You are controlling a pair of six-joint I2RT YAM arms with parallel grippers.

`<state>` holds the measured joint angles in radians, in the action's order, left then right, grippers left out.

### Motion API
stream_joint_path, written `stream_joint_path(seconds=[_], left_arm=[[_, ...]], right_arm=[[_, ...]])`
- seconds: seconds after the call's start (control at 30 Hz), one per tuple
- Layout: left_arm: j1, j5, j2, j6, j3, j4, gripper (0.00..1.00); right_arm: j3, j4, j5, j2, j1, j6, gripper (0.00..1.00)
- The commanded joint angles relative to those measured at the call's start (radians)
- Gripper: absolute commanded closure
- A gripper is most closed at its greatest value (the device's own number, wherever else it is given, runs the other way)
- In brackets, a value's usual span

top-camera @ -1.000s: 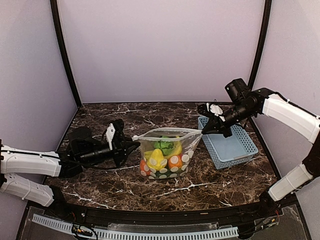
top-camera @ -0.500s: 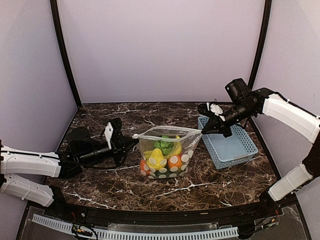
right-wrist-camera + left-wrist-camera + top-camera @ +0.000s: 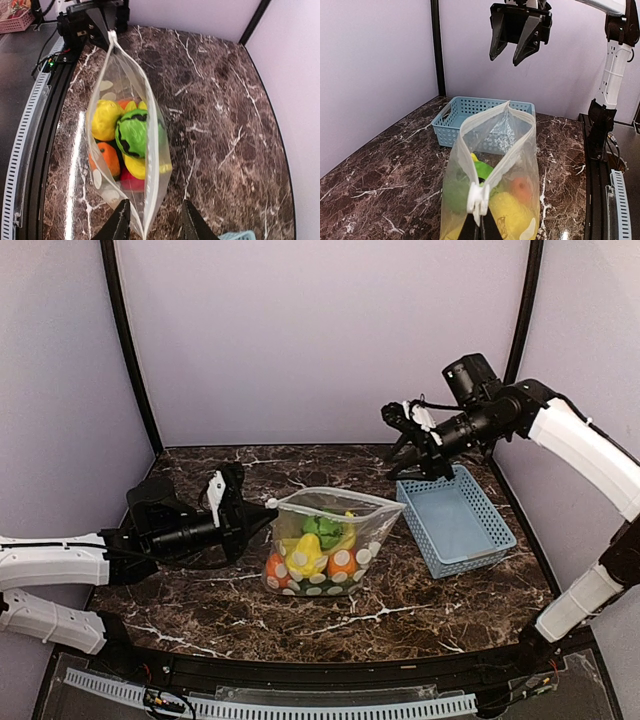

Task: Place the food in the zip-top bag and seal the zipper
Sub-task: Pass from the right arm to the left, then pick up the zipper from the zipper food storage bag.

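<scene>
– The bag (image 3: 325,540) sits mid-frame with the food (image 3: 318,548) inside. Has the right gripper (image 3: 506,57) dropped its corner?
– Yes, it has lifted up and slightly left, jaws spread and empty. The left gripper (image 3: 479,225) stays pinched on the zipper (image 3: 492,117) end. The mouth gapes, so sealing likely remains.

Bottom centre: the left pincer (image 3: 479,225) pinches the near corner of the zip-top bag (image 3: 520,160). The zipper (image 3: 461,145) gapes, food (image 3: 512,215) sits inside, and the right pincer (image 3: 504,59) is spread at the top.
</scene>
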<state>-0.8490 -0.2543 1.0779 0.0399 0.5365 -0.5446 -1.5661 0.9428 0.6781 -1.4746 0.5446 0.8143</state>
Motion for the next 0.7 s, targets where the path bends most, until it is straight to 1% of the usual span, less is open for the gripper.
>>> stream_joint_path(seconds=[0.0,0.13,0.2,0.37,0.5,0.67], left_arm=[[0.004,-0.02,-0.062,0.059,0.085,0.144,0.99],[0.004,-0.017,-0.071,0.08,0.117,0.204,0.99],[0.004,-0.017,-0.071,0.089,0.125,0.222,0.99],[0.004,-0.02,-0.066,0.125,0.143,0.281,0.99],[0.005,-0.022,-0.083,0.158,0.151,0.321,0.99],[0.004,-0.025,-0.122,0.184,0.168,0.38,0.99]], right_arm=[[-0.114,-0.018,-0.047,-0.064,0.132,-0.084,0.67],[-0.21,-0.115,-0.025,-0.138,0.183,-0.198,0.66],[-0.263,-0.131,0.0,-0.189,0.202,-0.23,0.65],[-0.383,-0.105,0.003,-0.314,0.27,-0.243,0.61],[-0.435,-0.104,0.003,-0.372,0.316,-0.265,0.61],[-0.484,-0.102,-0.049,-0.409,0.379,-0.267,0.61]])
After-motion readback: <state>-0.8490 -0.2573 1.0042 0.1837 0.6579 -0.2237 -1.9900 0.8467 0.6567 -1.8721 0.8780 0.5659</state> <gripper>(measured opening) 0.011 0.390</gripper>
